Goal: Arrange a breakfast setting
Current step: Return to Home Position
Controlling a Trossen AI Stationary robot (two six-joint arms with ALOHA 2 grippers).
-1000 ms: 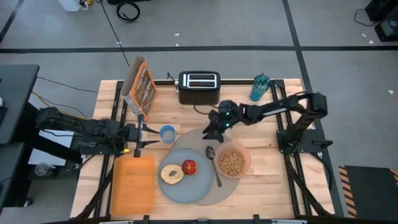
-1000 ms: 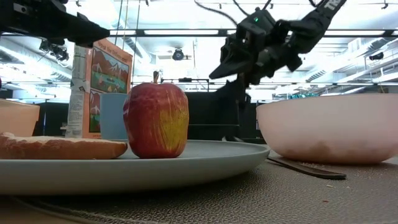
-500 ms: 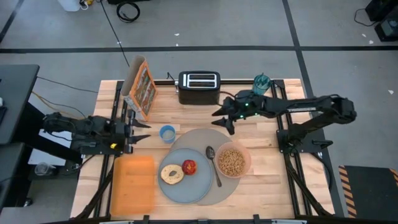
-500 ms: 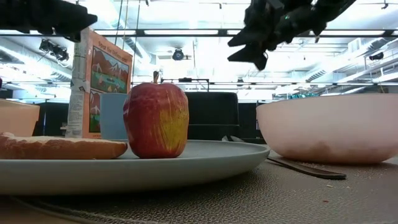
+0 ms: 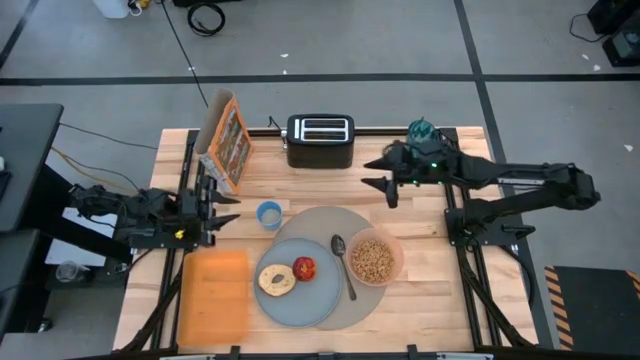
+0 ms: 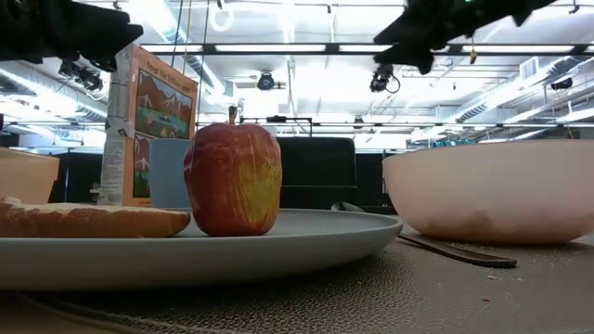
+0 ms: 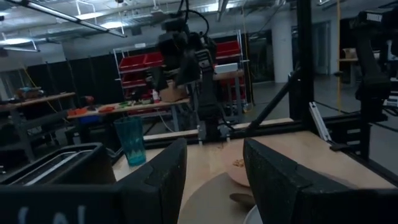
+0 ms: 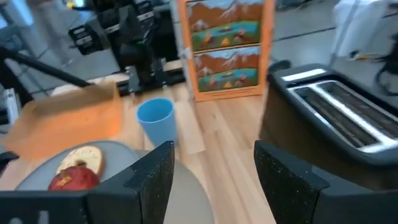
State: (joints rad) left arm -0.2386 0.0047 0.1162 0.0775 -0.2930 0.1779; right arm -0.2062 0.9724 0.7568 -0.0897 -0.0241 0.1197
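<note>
One metal spoon (image 5: pixel 344 266) between plate (image 5: pixel 305 302) and bowl (image 5: pixel 399 257), scoop end toward toaster (image 5: pixel 320 141).

Mat (image 5: pixel 322 220) lay mid-table (image 5: pixel 430 292), toward the near edge. Plate (image 5: pixel 300 303) sat on the mat's left half. Bagel (image 5: pixel 274 279) was on the plate's left side, with the apple (image 5: pixel 304 267) just beside it on the right. Bowl (image 5: pixel 398 248) was on the mat's right half with cereal (image 5: pixel 372 260) in it. Spoon (image 5: pixel 344 265) lay on the mat between plate and bowl. Cup (image 5: pixel 268 214) stood just off the mat's far-left edge. Board (image 5: pixel 214 295) lay left of the plate. Toaster (image 5: pixel 320 140) was at the far edge, cereal box (image 5: pixel 225 140) to its left, bottle (image 5: pixel 420 132) to its right. Left gripper (image 5: pixel 222 207) was left of the cup, behind the board. Right gripper (image 5: pixel 378 182) hung above the table behind the bowl, right of the toaster.
</note>
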